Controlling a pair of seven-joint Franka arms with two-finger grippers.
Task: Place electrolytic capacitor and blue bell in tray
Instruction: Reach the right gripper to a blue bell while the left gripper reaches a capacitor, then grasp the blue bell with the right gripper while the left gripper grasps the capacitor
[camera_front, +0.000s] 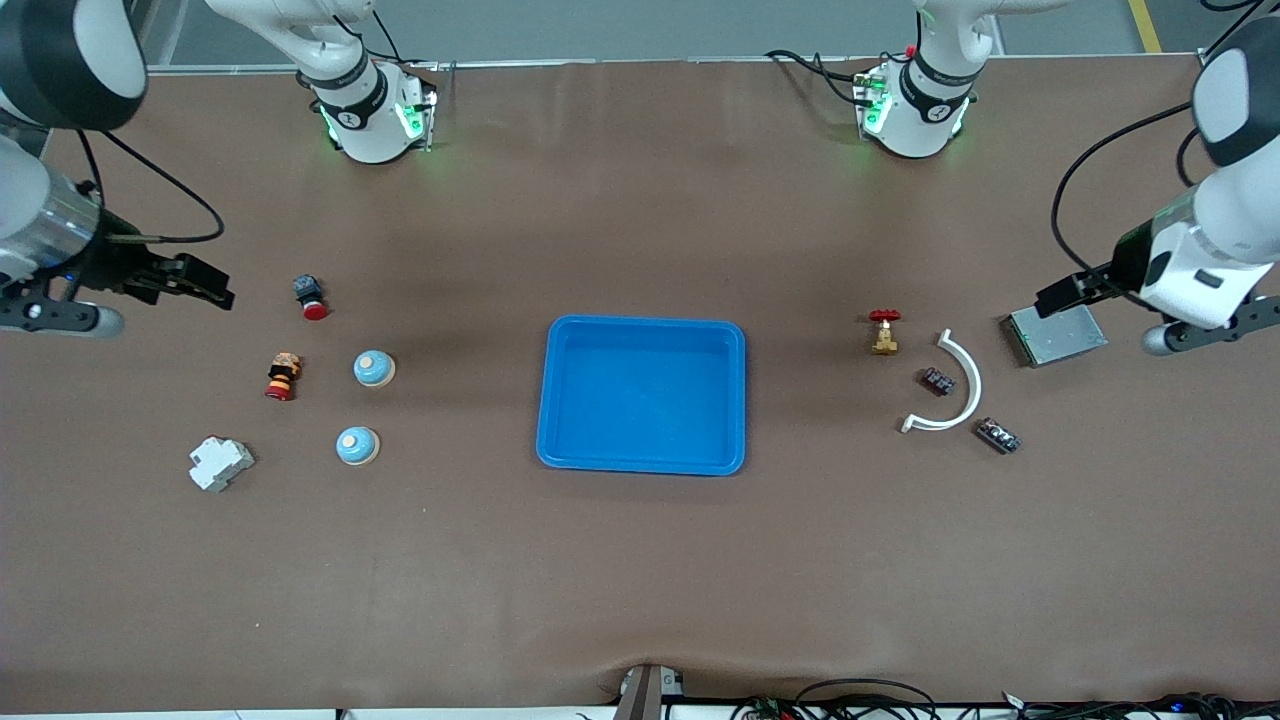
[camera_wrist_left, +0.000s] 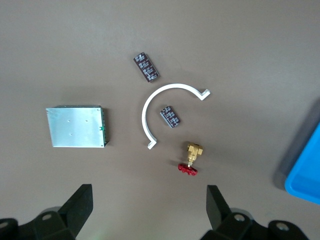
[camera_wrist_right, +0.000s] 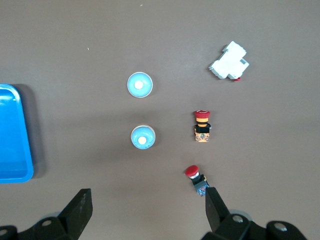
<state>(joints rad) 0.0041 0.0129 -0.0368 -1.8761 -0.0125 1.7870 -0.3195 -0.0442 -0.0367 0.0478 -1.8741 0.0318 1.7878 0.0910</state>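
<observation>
Tray: shallow bright blue rectangle, rounded corners, raised rim, mid-table, long axis running between the two arms' ends, nothing in it. Two blue bells, round light-blue domes with a pale button on top, sit toward the right arm's end at roughly 9 o'clock from the tray: one blue bell, and a second bell at its 6 o'clock, nearer the front camera. Both upright, well apart from the tray. Two small dark capacitor parts sit toward the left arm's end: one capacitor inside the curve of a white arc clip, long axis about 10-to-4; a longer capacitor block outside the arc, same slant. Left gripper over bare table near a metal box, jaws spread wide, holding nothing. Right gripper over the table by a red-capped button, also wide open and holding nothing.
</observation>
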